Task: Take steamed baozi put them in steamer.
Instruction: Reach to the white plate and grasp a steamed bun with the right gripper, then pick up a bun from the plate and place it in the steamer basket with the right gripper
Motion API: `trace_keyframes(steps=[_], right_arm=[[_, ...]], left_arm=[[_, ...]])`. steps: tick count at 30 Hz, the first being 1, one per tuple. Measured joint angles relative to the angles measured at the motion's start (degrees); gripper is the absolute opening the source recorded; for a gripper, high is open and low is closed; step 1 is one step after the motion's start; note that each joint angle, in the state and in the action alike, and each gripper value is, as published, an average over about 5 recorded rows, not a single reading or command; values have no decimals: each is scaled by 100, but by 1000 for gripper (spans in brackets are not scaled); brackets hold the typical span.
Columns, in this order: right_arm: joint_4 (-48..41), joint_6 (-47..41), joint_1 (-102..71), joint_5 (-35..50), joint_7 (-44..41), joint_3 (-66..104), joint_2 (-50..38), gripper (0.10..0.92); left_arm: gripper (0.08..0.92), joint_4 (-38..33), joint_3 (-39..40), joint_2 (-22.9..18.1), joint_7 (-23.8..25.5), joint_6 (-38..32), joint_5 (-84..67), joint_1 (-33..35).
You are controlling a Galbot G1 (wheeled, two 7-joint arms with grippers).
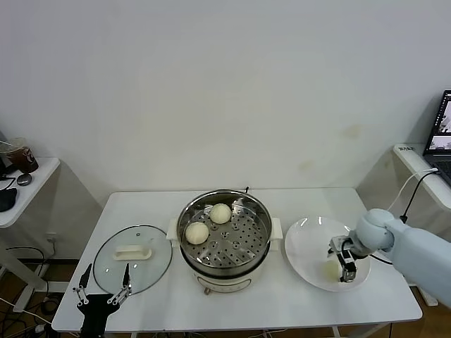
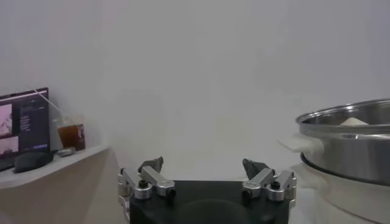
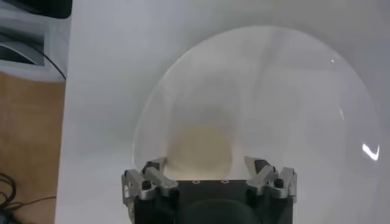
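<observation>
The right gripper (image 1: 345,266) straddles a blurred baozi (image 3: 199,148) on the plate (image 1: 308,239), fingers apart, seemingly not yet gripping. Two baozi (image 1: 196,232) sit in the steamer (image 1: 243,255). The left gripper (image 1: 104,283) hangs open by the lid (image 1: 156,262).

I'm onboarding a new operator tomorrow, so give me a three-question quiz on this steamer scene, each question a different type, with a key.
1. True or false: the steamer already holds two baozi.
2. Multiple choice: where does the glass lid lie? A) on the steamer B) flat on the table on the robot's left of the steamer C) on the white plate
3. Short answer: which gripper is down at the plate, and what lies between its fingers?

Key
1. True: two baozi sit on the perforated tray.
2. B
3. The right gripper; its fingers straddle a baozi on the plate. The left gripper waits open by the lid.
</observation>
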Motion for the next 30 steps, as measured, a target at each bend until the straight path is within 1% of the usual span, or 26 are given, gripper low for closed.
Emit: trace_keyframes(steps=[4,6,11,13,21,30], right_arm=[[-17,-39,-21,-35,-36,13,14,575],[-28,-55,-15,-58,-62,14,15,547],[-47,-83,41,-75,-107,-6,1,442],[-35,-85,78,-59,-133,-21,-17,420],[50,-10,478,144,-360,-153,-127,419],[1,191,1798,770,-799,-464,0,424]], left_arm=[[823,0,1,-1,-1,0,0,-5],[823,-1,1,-1,-2,0,0,-6],[823,-6,3,-5,-1,0,1,0],[823,-10,7,-8,-1,0,2,3],[823,-39,5,14,4,1,-2,-1],[823,-40,20,61,10,5,-28,-70]])
